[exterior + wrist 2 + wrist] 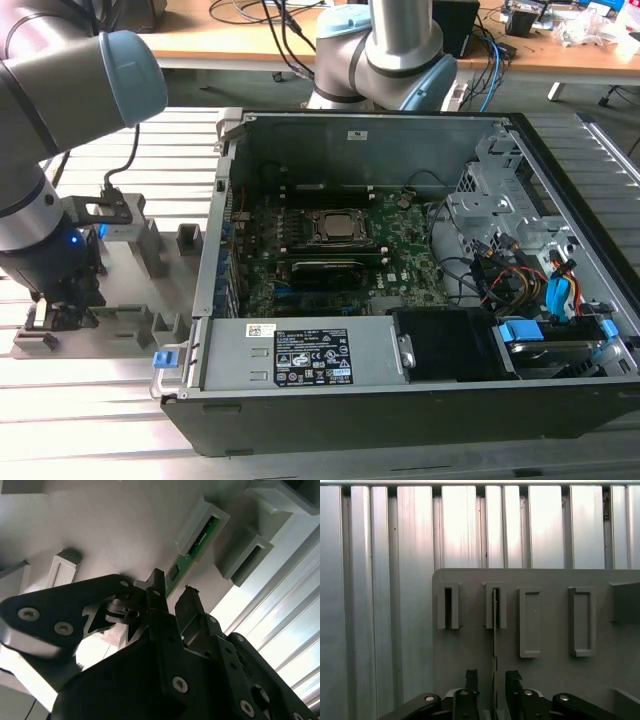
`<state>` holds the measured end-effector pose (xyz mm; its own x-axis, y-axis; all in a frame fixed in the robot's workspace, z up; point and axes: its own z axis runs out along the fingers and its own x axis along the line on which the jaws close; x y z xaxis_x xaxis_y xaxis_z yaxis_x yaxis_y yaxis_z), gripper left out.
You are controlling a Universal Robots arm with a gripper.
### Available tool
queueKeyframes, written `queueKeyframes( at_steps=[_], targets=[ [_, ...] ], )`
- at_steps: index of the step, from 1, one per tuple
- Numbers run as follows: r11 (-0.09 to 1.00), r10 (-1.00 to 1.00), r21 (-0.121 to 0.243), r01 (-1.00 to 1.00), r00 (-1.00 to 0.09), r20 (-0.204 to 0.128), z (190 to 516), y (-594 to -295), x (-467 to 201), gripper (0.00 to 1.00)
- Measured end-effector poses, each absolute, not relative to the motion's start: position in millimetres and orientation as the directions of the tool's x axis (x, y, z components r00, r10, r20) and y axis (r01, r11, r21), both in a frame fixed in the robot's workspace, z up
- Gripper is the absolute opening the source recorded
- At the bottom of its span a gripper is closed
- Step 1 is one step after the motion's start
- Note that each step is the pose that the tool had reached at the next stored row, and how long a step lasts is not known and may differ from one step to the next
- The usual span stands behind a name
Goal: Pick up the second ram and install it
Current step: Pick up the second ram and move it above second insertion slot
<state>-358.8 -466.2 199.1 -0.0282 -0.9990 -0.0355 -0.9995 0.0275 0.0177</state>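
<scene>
- Ribbed aluminium table point(100, 420), with a wooden desk and a mess of cables behind it in the exterior view.
- A grey fixture plate point(470, 645) lies on it, just beside the open PC case point(400, 410).
- The second ram point(494, 645) stands on edge on that plate, far end tucked into one of the plate's slot blocks point(488, 605). Seen edge-on it's barely a sliver.
- The gripper point(492, 676) sits low over the plate, fingers point(471, 677) spread on either side of the stick with a gap on each side, so not clamped.
- The stick's near end is hidden behind the gripper body.
</scene>
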Motion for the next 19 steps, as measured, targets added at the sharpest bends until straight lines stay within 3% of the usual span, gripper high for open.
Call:
queueKeyframes(
  at_steps=[2, 14, 15, 16, 17, 19],
  targets=[
    [0.027, -0.998, 0.018, -0.999, -0.028, -0.057, 199.1, -466.2, -360.7, 0.36],
    [0.027, -0.998, 0.018, -0.999, -0.028, -0.053, 198.7, -466.2, -361.6, 0.36],
    [0.027, -0.998, 0.018, -0.999, -0.028, -0.053, 198.7, -466.2, -361.6, 0.35],
    [0.027, -0.998, 0.018, -0.999, -0.028, -0.053, 198.7, -466.2, -361.6, 0.22],
    [0.027, -0.998, 0.018, -0.999, -0.028, -0.053, 198.7, -466.2, -361.6, 0.16],
    [0.027, -0.998, 0.018, -0.999, -0.028, -0.053, 198.7, -466.2, -361.6, 0.14]
  ],
)
